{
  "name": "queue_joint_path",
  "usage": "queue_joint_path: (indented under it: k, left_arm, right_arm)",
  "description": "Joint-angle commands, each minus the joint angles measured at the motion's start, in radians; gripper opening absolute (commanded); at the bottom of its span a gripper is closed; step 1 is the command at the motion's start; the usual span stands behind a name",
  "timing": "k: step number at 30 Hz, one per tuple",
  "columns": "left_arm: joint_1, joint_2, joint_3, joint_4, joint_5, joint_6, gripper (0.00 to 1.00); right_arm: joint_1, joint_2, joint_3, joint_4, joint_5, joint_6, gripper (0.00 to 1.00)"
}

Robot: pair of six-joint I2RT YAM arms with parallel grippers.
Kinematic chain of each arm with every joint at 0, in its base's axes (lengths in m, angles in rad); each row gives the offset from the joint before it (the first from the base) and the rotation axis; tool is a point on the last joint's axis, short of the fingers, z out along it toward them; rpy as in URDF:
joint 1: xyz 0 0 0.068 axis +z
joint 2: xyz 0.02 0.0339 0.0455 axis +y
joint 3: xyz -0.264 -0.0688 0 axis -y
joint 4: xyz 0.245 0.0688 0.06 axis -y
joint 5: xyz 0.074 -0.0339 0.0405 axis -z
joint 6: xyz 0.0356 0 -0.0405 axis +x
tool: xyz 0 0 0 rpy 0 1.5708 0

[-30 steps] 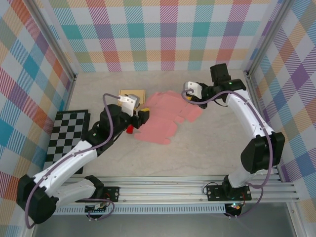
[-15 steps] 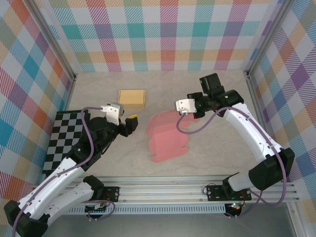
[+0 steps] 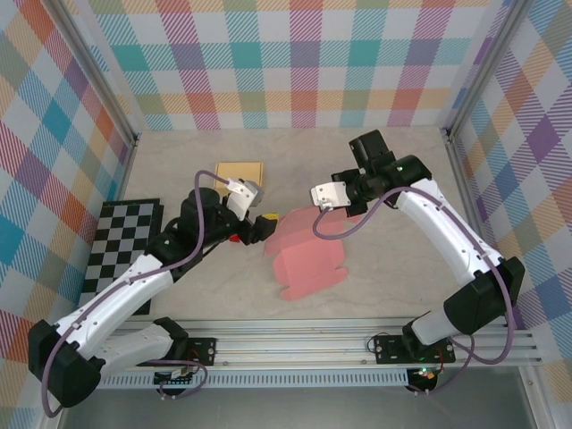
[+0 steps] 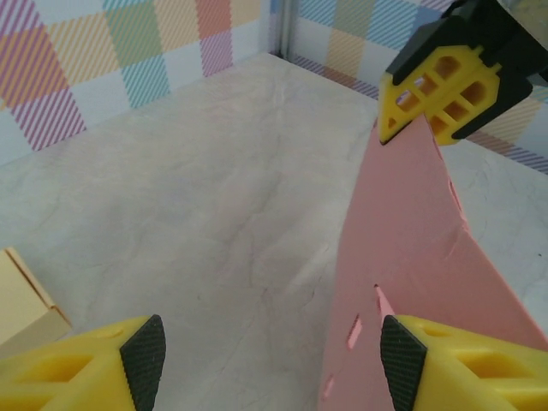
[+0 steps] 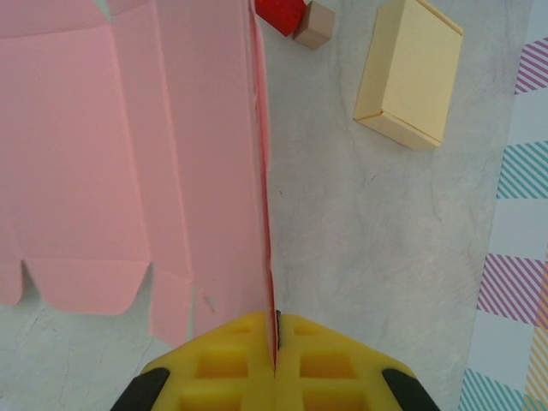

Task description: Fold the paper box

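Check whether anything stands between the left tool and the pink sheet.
Nothing visible does. The open left tool sits right beside the sheet's raised edge, over bare table.

Top cam overhead; both wrist cams close on pink sheet (image 5: 197, 128).

The right tool (image 5: 276, 330) is pinching the raised edge of the pink paper box (image 5: 128, 154), its yellow fingers (image 5: 227, 360) pressing together on it. The flat panels are spreading toward the front over the table (image 5: 368, 240). A tan box (image 5: 411, 73) is lying left of centre, toward the back, with a red block (image 5: 280, 13) and a small tan cube (image 5: 313, 26) sitting side by side in front of it.
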Motion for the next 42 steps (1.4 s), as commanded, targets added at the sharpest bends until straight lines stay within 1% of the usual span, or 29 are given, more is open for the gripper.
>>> queue_joint_path:
  k: [1, 5, 12, 19, 23, 25, 27, 32, 37, 40, 41, 42]
  left_arm:
    - [-0.007, 0.025, 0.068, 0.003, 0.070, 0.036, 0.69]
    - [-0.007, 0.056, 0.083, 0.013, 0.093, 0.047, 0.69]
    - [-0.013, 0.086, 0.117, -0.023, 0.226, 0.057, 0.68]
    - [-0.019, 0.048, 0.107, -0.098, 0.259, 0.113, 0.68]
    - [-0.022, 0.058, 0.145, -0.156, 0.288, 0.133, 0.68]
    - [-0.024, 0.060, 0.157, -0.205, 0.289, 0.147, 0.68]
    - [-0.025, 0.058, 0.156, -0.218, 0.291, 0.160, 0.68]
    - [-0.033, 0.093, 0.185, -0.216, 0.285, 0.161, 0.68]
    - [-0.048, 0.147, 0.253, -0.252, 0.258, 0.184, 0.67]
    - [-0.056, 0.168, 0.280, -0.262, 0.265, 0.198, 0.67]
    - [-0.058, 0.174, 0.287, -0.267, 0.269, 0.203, 0.66]
    - [-0.060, 0.179, 0.293, -0.275, 0.274, 0.209, 0.62]
  right_arm:
    - [0.014, 0.020, 0.038, -0.056, -0.044, -0.015, 0.00]
    - [0.029, 0.031, 0.050, -0.068, -0.048, -0.013, 0.00]
    - [0.042, 0.039, 0.072, -0.086, -0.059, -0.007, 0.00]
    - [0.042, 0.033, 0.081, -0.099, -0.040, -0.021, 0.00]
    - [0.041, 0.035, 0.093, -0.107, -0.033, -0.021, 0.00]
    - [0.040, 0.031, 0.090, -0.107, -0.012, -0.025, 0.00]
    - [0.041, 0.026, 0.087, -0.108, -0.002, -0.030, 0.00]
    - [0.043, 0.007, 0.091, -0.110, -0.061, -0.032, 0.00]
    - [0.057, -0.005, 0.082, -0.115, -0.077, -0.032, 0.00]
    - [0.069, -0.010, 0.071, -0.118, -0.085, -0.029, 0.00]
    - [0.072, -0.013, 0.067, -0.117, -0.088, -0.027, 0.00]
    - [0.074, -0.015, 0.067, -0.118, -0.091, -0.027, 0.00]
